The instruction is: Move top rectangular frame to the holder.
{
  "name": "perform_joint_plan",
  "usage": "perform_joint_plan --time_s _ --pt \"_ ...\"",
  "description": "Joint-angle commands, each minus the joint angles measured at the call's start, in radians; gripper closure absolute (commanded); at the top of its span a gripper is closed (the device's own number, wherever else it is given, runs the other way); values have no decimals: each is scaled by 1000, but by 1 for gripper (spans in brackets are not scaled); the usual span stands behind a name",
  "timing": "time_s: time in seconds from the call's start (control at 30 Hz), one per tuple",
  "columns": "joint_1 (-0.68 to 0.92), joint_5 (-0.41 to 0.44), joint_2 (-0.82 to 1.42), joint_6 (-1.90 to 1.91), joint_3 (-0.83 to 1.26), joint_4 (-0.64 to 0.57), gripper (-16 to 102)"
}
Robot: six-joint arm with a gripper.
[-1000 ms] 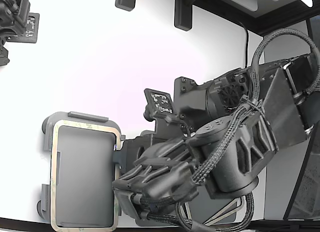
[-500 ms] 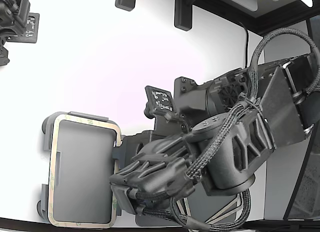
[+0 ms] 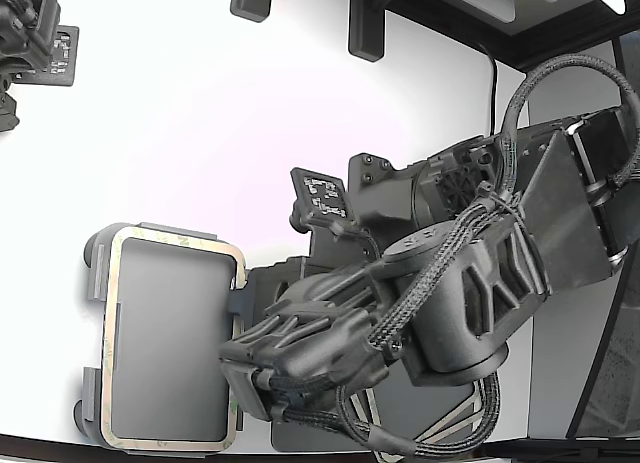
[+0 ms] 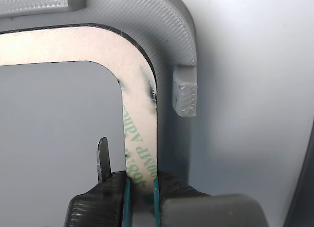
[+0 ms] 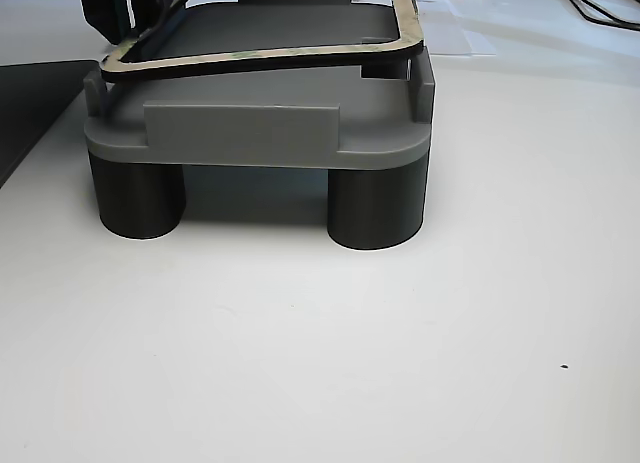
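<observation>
The top rectangular frame [image 3: 108, 343], a thin beige ring with a dark edge, lies over the light grey holder [image 3: 95, 253] at the exterior view's lower left. My gripper [image 4: 141, 190] is shut on one long side of the frame [image 4: 140, 114], near a rounded corner, with one finger on each side of the strip. A raised tab [image 4: 185, 97] of the holder [image 4: 171, 36] stands just outside that corner. In the other view the frame [image 5: 270, 55] sits tilted. Its gripped side is lower, and its side away from the gripper [image 5: 125, 13] is higher.
The holder stands on dark round legs [image 5: 375, 208] on a white table. A black mat [image 5: 30, 103] lies beside it. My bulky arm and its cables [image 3: 450, 283] cover the exterior view's lower right. A second arm [image 3: 30, 33] hangs at that view's upper left.
The frame has shifted slightly over the holder, ending a little higher in the exterior view. My wrist and cables have swung a little with it, and the grip has stayed on.
</observation>
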Motion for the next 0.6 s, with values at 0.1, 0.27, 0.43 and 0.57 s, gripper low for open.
perform_joint_plan --time_s 0.1,0.27,0.43,0.57 --pt "-17 -2 12 -2 -20 6 97" --pt "-17 -3 15 -3 -12 6 97" --pt "-20 -5 9 -3 -12 0 97" --pt "-23 -5 6 -8 -11 -3 97"
